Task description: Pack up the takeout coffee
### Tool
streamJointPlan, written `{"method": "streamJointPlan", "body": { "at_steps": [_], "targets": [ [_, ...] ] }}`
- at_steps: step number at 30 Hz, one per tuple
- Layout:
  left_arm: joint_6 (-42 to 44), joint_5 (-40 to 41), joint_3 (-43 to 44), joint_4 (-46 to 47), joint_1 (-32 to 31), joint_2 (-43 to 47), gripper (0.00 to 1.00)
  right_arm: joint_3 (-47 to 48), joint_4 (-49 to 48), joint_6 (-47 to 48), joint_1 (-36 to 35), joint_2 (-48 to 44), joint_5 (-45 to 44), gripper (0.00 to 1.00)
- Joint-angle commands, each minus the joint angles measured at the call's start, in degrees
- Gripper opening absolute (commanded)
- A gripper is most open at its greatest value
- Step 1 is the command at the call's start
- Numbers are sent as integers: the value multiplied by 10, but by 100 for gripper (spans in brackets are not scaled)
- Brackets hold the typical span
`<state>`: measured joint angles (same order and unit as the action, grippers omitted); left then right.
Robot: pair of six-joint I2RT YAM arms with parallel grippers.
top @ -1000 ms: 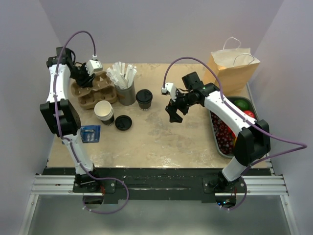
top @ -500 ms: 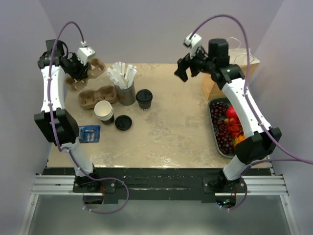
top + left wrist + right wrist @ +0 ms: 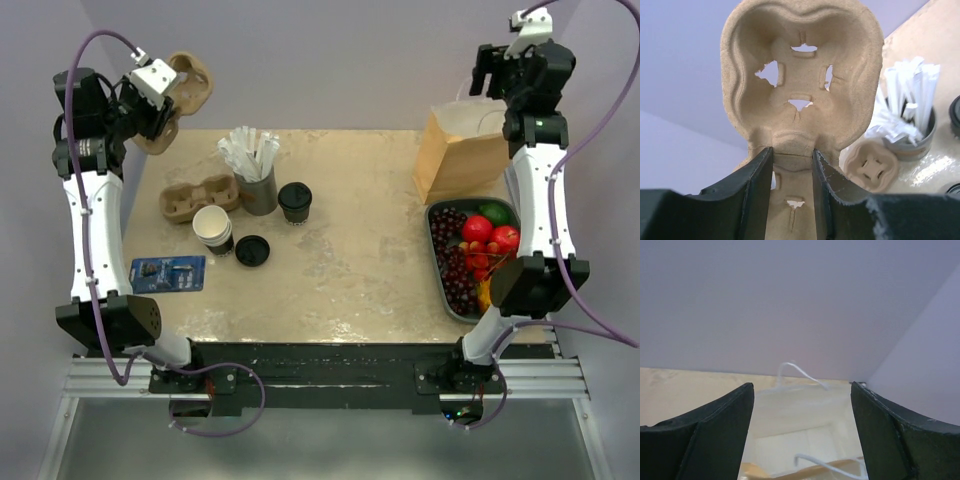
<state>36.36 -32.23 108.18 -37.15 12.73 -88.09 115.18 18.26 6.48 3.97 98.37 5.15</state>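
The coffee stands upright with its lid on at the middle-back of the surface, just beside the stirrer cup on its left. Nothing grips it. Toward the front left sit the cup stack and a loose lid, and a second carrier lies flat behind the stack.

The left end effector is raised high over the back-left corner, clamped on the middle ridge of a pulp carrier that tilts with one well facing the wrist camera. It is probably lifted clear so it can be set down as a seat for the coffee.

The right end effector hovers above the bag at the back right, jaws spread wide with nothing between them. It looks placed to take a handle or hold the mouth. The bag seems open from the wrist view, though I can't be sure.

A fruit tray lies in front of the bag
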Motion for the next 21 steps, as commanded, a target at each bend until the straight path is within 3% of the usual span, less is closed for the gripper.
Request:
{"method": "streamJointPlan", "body": {
  "at_steps": [1, 6, 13, 16, 21],
  "targets": [
    [-34, -38, -43, 78, -23, 25, 0, 26, -22, 34, 41, 31, -31, 80],
    [-38, -49, -53, 88, -38, 35, 0, 20, -42, 107, 51, 63, -29, 83],
    [-40, -49, -56, 89, -46, 34, 0, 24, -53, 129, 53, 102, -1, 84],
    [-41, -48, -56, 89, -52, 32, 0, 37, -60, 127, 53, 124, 2, 79],
    [-45, -49, -57, 88, -60, 33, 0, 45, -67, 145, 53, 140, 28, 53]
  ]
}}
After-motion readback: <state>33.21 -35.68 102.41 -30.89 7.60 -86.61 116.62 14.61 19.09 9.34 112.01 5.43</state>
